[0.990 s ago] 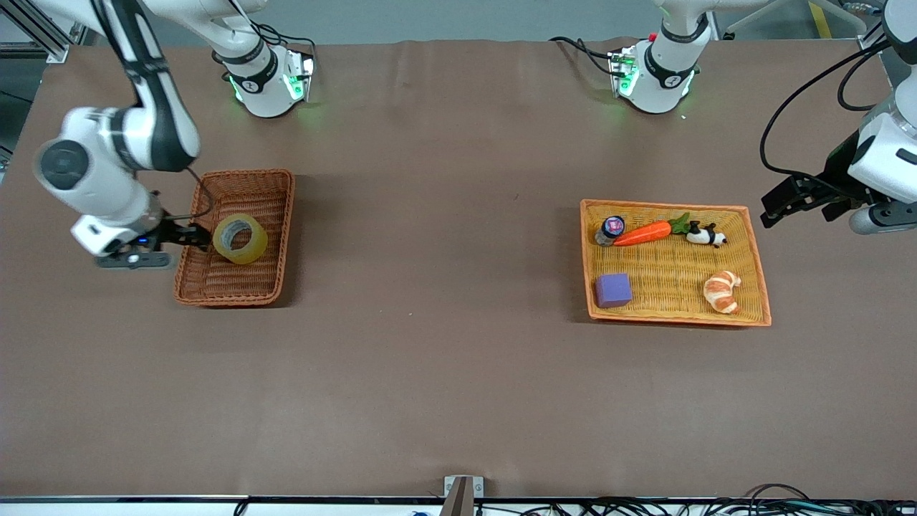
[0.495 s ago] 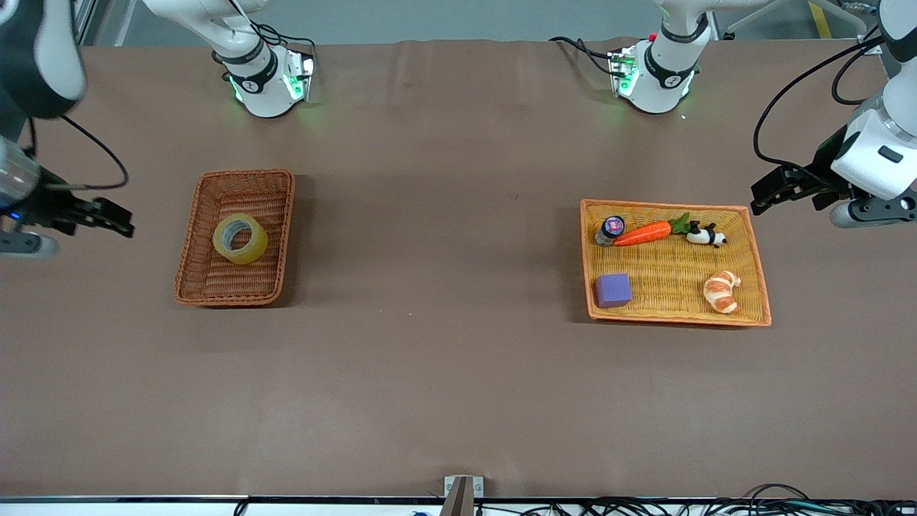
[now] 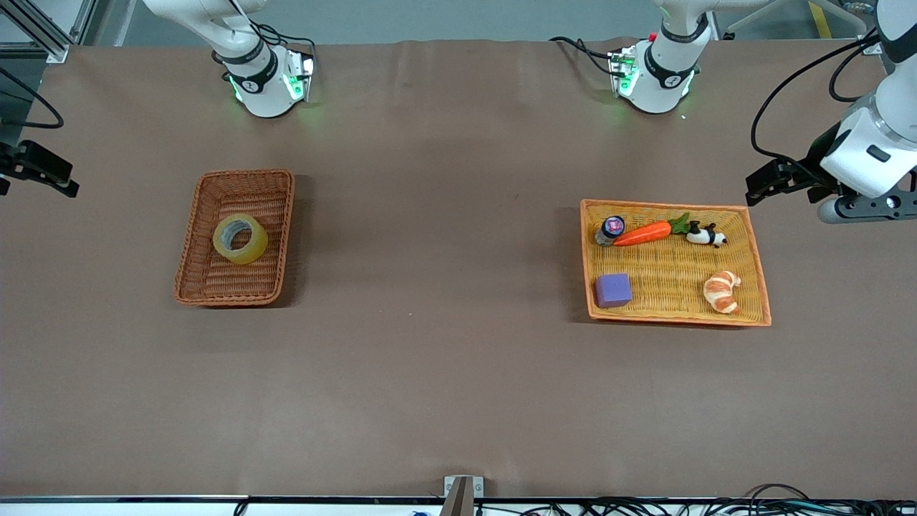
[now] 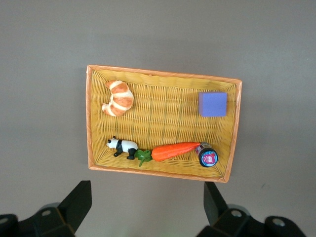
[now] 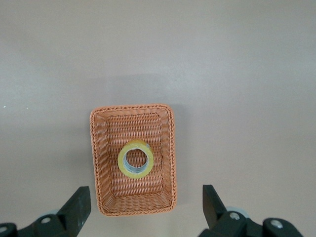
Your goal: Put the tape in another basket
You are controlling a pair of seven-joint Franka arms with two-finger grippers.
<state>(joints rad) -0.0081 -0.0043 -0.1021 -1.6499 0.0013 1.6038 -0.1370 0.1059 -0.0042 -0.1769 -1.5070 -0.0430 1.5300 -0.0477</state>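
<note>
Two wicker containers sit on the table (image 3: pixel 458 401), well apart. Nearest of the task's things, the tape (image 3: pixel 240 239) lies flat in the reddish-brown basket (image 3: pixel 188 287) toward the right arm's end of the table, about mid-basket, apart from the raised sides. Its ring hole faces straight up, so its axis is vertical with no long direction across the table; the basket's long side runs from the front edge toward the base edge. Judged from this, the move looks done, and the right tool is already well clear of the rim. Right tool (image 3: pixel 39 172) hangs over the table's end edge, fingers spread, holding nothing, basket and tape centred in its wrist view (image 5: pixel 136 159). Left tool (image 3: pixel 777 183), also spread and empty, waits over bare table just past the orange tray (image 3: pixel 752 315), toward the base edge. Tray holds a purple block (image 3: pixel 614 290), croissant (image 3: pixel 721 290), carrot (image 3: pixel 642 233), panda (image 3: pixel 706 235) and a small jar (image 3: pixel 610 229).
</note>
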